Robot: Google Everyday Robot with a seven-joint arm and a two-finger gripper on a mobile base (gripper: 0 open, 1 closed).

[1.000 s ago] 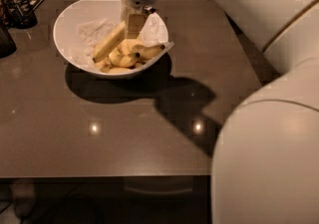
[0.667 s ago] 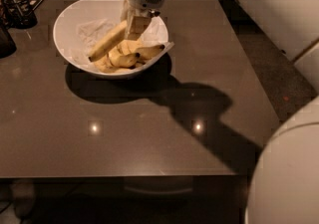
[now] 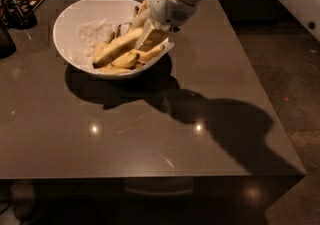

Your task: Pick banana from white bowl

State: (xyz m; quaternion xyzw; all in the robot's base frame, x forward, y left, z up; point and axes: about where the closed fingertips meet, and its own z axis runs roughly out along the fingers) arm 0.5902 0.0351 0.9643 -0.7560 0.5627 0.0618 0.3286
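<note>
The gripper (image 3: 149,38) sits inside the white bowl (image 3: 65,24), at the upper end of the banana (image 3: 117,48). Can't tell whether it has hold. Best lift straight and slow, clear of the stubbier bananas (image 3: 127,60).

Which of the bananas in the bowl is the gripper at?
The longest banana, lying on top, diagonally across the white bowl. The gripper is at its upper right end. The shorter bananas lie lower, toward the near rim.

The dark, glossy counter (image 3: 150,134) carries the white bowl (image 3: 67,31) toward its far left — a dark utensil holder (image 3: 20,18) stands at the far-left corner. The gripper (image 3: 149,36) hangs inside the bowl.
</note>
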